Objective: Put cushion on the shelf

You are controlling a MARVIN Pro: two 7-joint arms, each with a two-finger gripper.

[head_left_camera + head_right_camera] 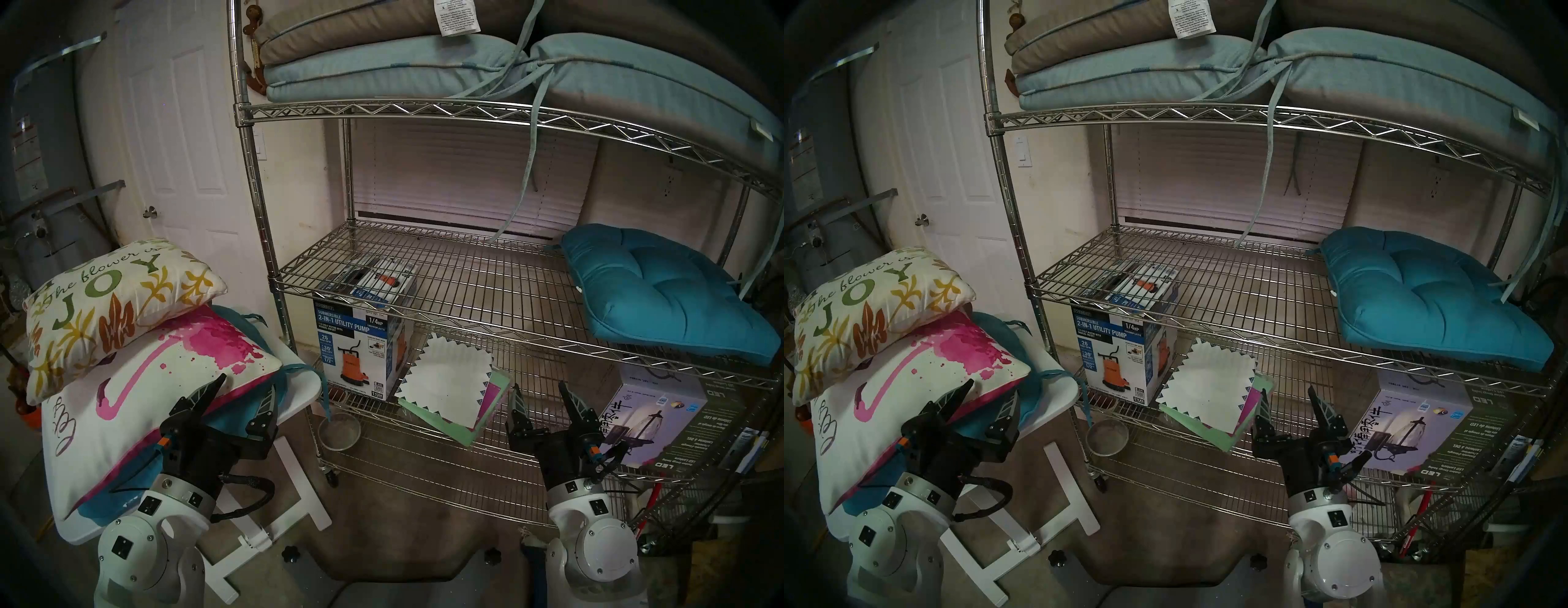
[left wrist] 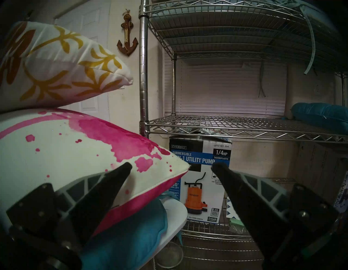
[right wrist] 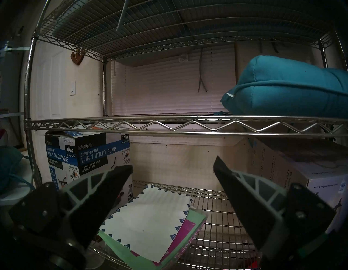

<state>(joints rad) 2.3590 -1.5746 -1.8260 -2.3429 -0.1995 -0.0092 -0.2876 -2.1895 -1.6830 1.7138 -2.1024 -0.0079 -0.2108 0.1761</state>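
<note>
one teal cushion (image 1: 662, 293) already sits on the shelf (image 1: 488, 293), three pillows (image 1: 127, 361) still wait, both claws (image 1: 244, 397) (image 1: 541, 401) wide and empty

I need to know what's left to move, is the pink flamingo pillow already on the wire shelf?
No, the pink pillow lies stacked on the white table beside the shelf.

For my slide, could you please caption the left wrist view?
Open left hand beside stacked cushions, facing the wire shelf.
</note>
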